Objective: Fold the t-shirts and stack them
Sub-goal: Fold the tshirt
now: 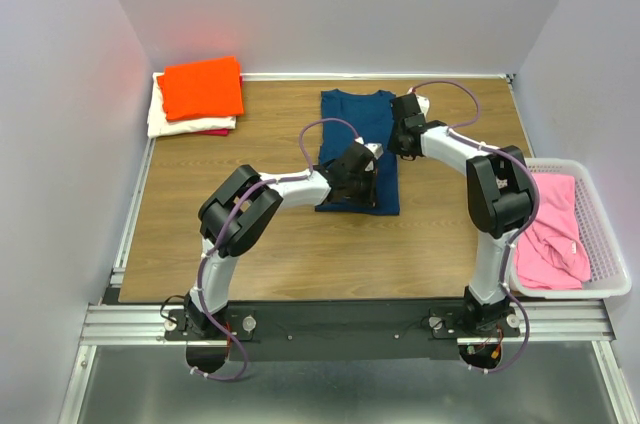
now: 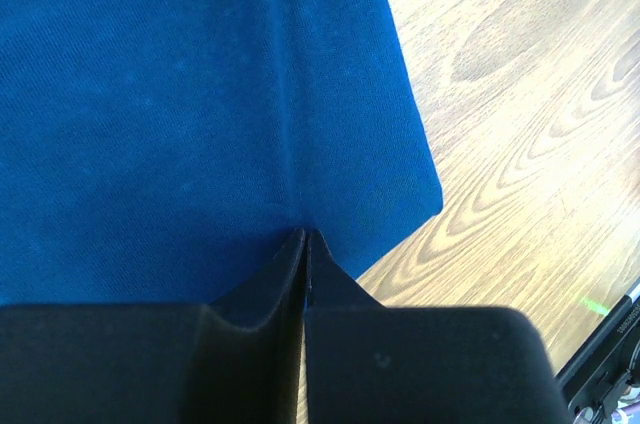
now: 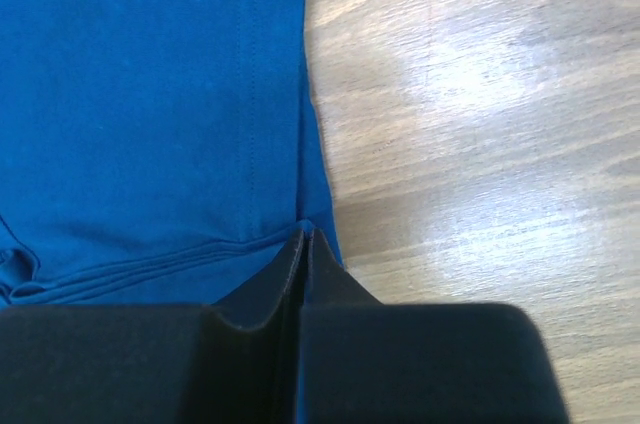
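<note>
The navy blue t-shirt lies folded into a long strip in the middle of the table. My left gripper is on its near right part and is shut, pinching a ridge of the cloth near the shirt's corner. My right gripper is at the shirt's right edge, farther back, and is shut on that edge by a stitched hem. A folded stack sits at the back left: the orange t-shirt on top, the cream-white one below, and a red sliver under that. The pink t-shirt lies crumpled in a basket.
A white mesh basket stands at the table's right edge beside the right arm. White walls close the table on the left, back and right. Bare wood shows left of the navy shirt and near the front.
</note>
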